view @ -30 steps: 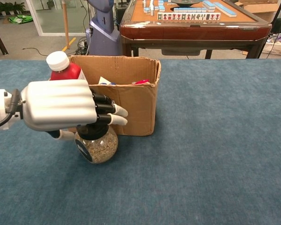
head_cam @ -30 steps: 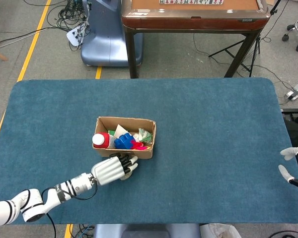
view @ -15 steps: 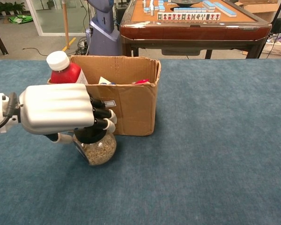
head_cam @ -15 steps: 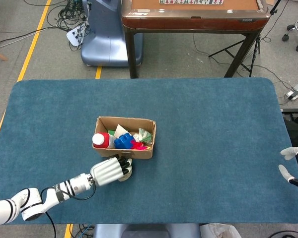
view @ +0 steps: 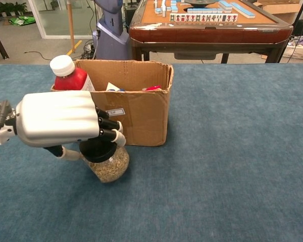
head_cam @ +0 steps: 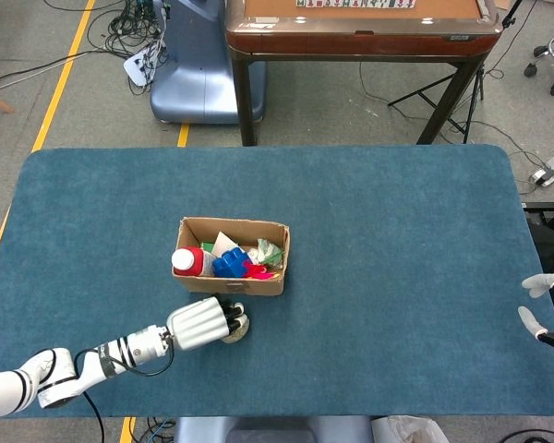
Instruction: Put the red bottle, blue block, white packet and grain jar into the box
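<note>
The cardboard box (head_cam: 231, 222) (view: 144, 118) stands mid-table. Inside it are the red bottle (head_cam: 186, 261) (view: 68, 73) with a white cap, the blue block (head_cam: 229, 265) and the white packet (head_cam: 224, 244) (view: 111, 86). Just in front of the box, my left hand (head_cam: 201, 324) (view: 58, 125) grips the black lid of the grain jar (head_cam: 239, 326) (view: 110, 166) from above. The jar leans and looks close to the cloth; I cannot tell whether it touches. My right hand (head_cam: 535, 309) shows at the far right edge of the head view, fingers apart, holding nothing.
The blue table cloth (head_cam: 397, 240) spreads around the box. Beyond the table's far edge stand a wooden mahjong table (head_cam: 360, 28) (view: 207, 25) and a blue-grey machine base (head_cam: 194, 74). A red and green item (head_cam: 263, 263) also lies in the box.
My left hand has drawn the grain jar a little back from the box wall toward me, and its fingers have closed tighter over the lid. The jar now leans. The right hand has not moved.
</note>
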Motion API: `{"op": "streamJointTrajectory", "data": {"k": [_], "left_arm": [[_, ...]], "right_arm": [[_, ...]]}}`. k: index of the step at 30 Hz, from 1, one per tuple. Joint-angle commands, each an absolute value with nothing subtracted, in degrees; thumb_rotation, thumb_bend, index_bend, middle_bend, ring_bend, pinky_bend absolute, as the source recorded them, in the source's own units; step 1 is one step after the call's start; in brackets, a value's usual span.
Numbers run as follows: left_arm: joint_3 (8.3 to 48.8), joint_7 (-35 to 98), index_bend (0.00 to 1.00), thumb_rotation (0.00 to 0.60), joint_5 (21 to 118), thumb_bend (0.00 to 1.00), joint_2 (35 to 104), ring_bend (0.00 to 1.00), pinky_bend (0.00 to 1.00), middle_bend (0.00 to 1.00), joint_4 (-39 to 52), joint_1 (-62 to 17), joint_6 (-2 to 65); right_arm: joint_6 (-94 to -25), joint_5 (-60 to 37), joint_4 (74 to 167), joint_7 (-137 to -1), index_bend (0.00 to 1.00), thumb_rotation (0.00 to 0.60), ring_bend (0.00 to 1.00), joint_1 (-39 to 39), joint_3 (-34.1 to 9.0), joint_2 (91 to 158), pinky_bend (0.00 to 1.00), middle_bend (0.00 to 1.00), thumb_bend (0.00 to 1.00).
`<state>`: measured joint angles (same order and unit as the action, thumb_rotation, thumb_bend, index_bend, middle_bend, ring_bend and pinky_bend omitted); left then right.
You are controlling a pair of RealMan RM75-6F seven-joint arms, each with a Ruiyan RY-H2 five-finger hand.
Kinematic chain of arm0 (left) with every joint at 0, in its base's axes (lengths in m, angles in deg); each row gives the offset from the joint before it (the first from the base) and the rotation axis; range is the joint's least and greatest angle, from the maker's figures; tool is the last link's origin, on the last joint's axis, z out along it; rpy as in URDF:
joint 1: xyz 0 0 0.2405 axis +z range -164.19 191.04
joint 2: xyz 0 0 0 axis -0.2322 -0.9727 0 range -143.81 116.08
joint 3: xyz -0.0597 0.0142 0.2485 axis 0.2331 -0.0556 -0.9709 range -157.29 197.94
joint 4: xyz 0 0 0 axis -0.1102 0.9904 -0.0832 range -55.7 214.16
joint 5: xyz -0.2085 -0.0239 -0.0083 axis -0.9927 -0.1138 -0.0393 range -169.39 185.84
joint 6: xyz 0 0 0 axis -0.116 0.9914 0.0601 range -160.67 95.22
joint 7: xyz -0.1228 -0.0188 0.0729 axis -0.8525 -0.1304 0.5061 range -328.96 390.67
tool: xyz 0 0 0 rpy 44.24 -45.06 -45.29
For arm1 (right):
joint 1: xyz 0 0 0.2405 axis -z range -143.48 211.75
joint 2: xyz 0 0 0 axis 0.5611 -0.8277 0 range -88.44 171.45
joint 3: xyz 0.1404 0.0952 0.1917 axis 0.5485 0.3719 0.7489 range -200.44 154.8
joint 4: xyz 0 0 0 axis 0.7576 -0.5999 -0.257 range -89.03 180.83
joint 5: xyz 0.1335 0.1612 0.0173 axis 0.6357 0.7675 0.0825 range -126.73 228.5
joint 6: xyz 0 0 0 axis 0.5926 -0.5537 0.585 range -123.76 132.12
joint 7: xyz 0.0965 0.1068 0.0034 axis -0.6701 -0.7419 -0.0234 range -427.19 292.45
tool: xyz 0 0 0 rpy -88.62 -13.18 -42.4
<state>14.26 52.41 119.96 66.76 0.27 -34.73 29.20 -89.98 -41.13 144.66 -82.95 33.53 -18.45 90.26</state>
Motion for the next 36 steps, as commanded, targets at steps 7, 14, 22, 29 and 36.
{"op": "streamJointTrajectory", "data": {"k": [7,14,22,29,36], "left_arm": [[13.6,51.8,0.55,0.6,121.9,0.24,66.8,0.56,0.82,0.54,1.0,-34.2,31.9],[13.5,52.1,0.58,0.6,122.1,0.25,65.6,0.58,0.83,0.57,0.0,-33.7,32.7],[13.9,54.6,0.59,0.6,121.6,0.25,61.5,0.59,0.84,0.59,-3.8,-32.8,33.2],[14.2,57.4,0.6,0.6,121.0,0.26,56.1,0.61,0.85,0.61,-10.3,-31.3,34.1],[13.9,60.3,0.61,0.6,122.4,0.26,51.1,0.61,0.85,0.61,-17.0,-29.8,34.5]], "right_arm": [[-90.0,-41.3,144.7,-82.8,0.45,0.6,0.43,33.5,-18.5,90.3,0.58,0.53,0.29],[-89.9,-41.2,144.7,-83.0,0.45,0.6,0.43,33.5,-18.5,90.3,0.58,0.53,0.29],[-89.8,-41.3,144.7,-83.0,0.45,0.6,0.43,33.4,-18.6,90.3,0.58,0.53,0.29],[-89.7,-41.6,144.8,-82.9,0.45,0.6,0.43,33.4,-18.7,90.4,0.58,0.53,0.29],[-89.8,-41.9,144.9,-82.9,0.45,0.6,0.43,33.4,-18.8,90.3,0.58,0.53,0.29]]}}
